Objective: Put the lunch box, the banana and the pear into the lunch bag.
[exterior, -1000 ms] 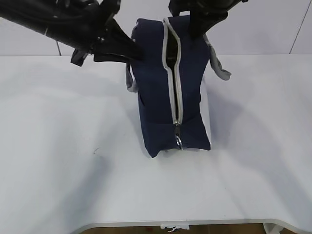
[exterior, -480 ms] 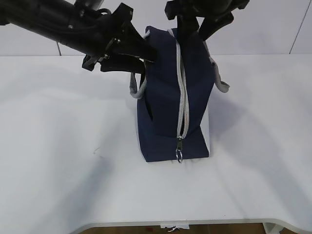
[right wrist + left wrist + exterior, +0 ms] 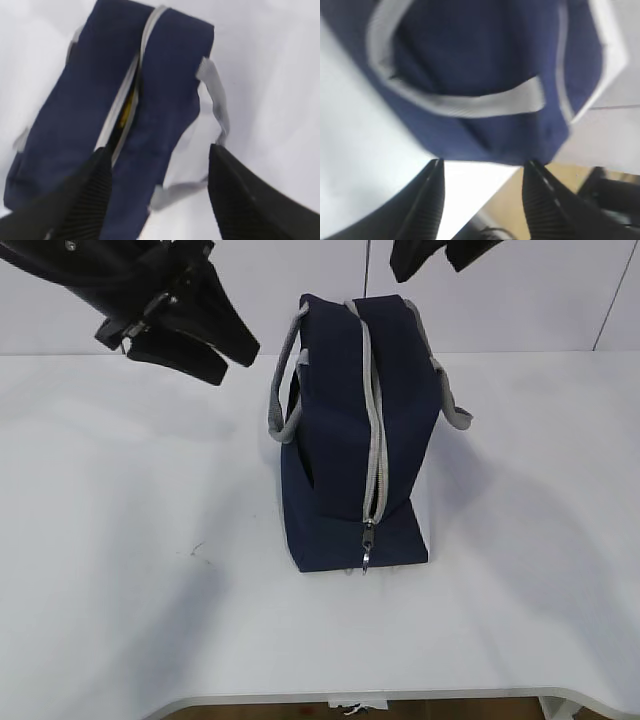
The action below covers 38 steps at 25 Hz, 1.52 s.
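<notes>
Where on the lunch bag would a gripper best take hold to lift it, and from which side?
Probably the grey loop handle on the left flank of the lunch bag, approached from the left by the open left gripper. The bag stands upright and the loop bows clear of the fabric, leaving a gap for one finger. The flat navy sides look too broad to pinch.
</notes>
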{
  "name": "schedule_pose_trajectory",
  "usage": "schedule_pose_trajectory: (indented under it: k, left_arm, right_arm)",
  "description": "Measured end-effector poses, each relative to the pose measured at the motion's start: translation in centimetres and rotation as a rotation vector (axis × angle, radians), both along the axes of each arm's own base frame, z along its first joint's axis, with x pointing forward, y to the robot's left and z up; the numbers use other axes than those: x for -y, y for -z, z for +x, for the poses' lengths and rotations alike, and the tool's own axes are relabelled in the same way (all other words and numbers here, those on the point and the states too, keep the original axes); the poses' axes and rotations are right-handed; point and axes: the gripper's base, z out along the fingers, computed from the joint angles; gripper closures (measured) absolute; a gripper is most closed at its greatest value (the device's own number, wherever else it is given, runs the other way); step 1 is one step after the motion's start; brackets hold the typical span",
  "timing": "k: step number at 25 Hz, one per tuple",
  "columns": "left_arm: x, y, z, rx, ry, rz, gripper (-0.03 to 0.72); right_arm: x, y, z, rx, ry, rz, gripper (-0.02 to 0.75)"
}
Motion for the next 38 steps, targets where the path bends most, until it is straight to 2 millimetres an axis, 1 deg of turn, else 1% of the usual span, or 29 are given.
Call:
schedule_pose_trajectory:
  k: [1, 3, 4, 5, 6, 7, 8, 9, 10, 11, 14, 16, 17, 19, 24, 28, 32, 35, 38]
  left_arm:
    - [-0.5, 0.0, -0.1, -0.001, -0.017, 0.068, 0.313]
    - [-1.2, -0.4, -0.4, 0.017, -0.034, 0.144, 0.327]
    - [-1.5, -0.2, -0.4, 0.028, -0.032, 0.18, 0.33]
    - [-1.4, -1.1, -0.9, 0.029, -0.051, 0.17, 0.33]
    - [-2.5, -0.4, -0.6, 0.059, -0.061, 0.305, 0.336]
    - [-2.8, -0.4, -0.6, 0.057, -0.073, 0.337, 0.337]
    - [-2.8, -0.4, -0.6, 0.057, -0.073, 0.337, 0.337]
    - [-2.7, -2.2, -1.9, 0.13, -0.062, 0.388, 0.338]
    - [-3.0, -2.5, -2.2, 0.155, -0.064, 0.429, 0.341]
    - [-3.0, -3.0, -2.6, 0.176, -0.062, 0.445, 0.342]
    - [-3.2, -4.1, -3.3, 0.214, -0.058, 0.465, 0.353]
    - [-3.2, -4.1, -3.3, 0.217, -0.058, 0.466, 0.354]
    - [-3.2, -4.7, -3.8, 0.233, -0.059, 0.461, 0.354]
    - [-3.3, -4.8, -3.8, 0.235, -0.06, 0.464, 0.355]
    - [-3.3, -4.8, -3.8, 0.235, -0.061, 0.466, 0.356]
    - [-3.3, -4.8, -3.8, 0.235, -0.061, 0.466, 0.365]
    - [-3.1, -4.8, -3.9, 0.225, -0.06, 0.44, 0.377]
    - [-2.9, -4.9, -4.0, 0.217, -0.059, 0.418, 0.38]
    - [-2.8, -4.9, -4.0, 0.214, -0.059, 0.411, 0.38]
  right_arm:
    - [0.3, -0.3, -0.7, 0.0, -0.001, -0.001, 0.262]
    - [0.8, -0.4, -1.9, 0.005, -0.002, 0.001, 0.262]
    - [1.0, -0.6, -2.5, 0.028, -0.004, 0.015, 0.262]
    - [1.2, -0.4, -3.0, 0.055, -0.006, 0.026, 0.262]
    - [1.6, -0.7, -3.8, 0.102, -0.006, 0.045, 0.262]
    - [1.8, -0.2, -4.4, 0.122, -0.006, 0.053, 0.262]
    - [2.1, -0.3, -5.0, 0.169, -0.012, 0.068, 0.263]
    - [2.3, 0.1, -5.5, 0.199, -0.012, 0.081, 0.263]
    - [2.5, 1.0, -6.1, 0.233, -0.012, 0.095, 0.263]
    - [2.8, 1.4, -6.8, 0.271, -0.017, 0.106, 0.263]
    - [3.5, 3.7, -8.4, 0.381, -0.026, 0.141, 0.263]
    - [3.8, 5.4, -9.1, 0.45, -0.027, 0.167, 0.263]
    - [3.9, 6.0, -9.2, 0.47, -0.028, 0.175, 0.263]
    - [3.9, 7.0, -9.3, 0.513, -0.028, 0.191, 0.262]
    - [3.6, 7.3, -8.6, 0.578, -0.029, 0.215, 0.263]
    - [3.5, 8.9, -8.5, 0.608, -0.03, 0.228, 0.264]
    - [3.1, 12.1, -10.0, 0.652, -0.074, 0.244, 0.263]
    - [2.8, 15.0, -11.9, 0.668, -0.145, 0.248, 0.263]
    - [2.9, 17.0, -13.5, 0.674, -0.177, 0.289, 0.263]
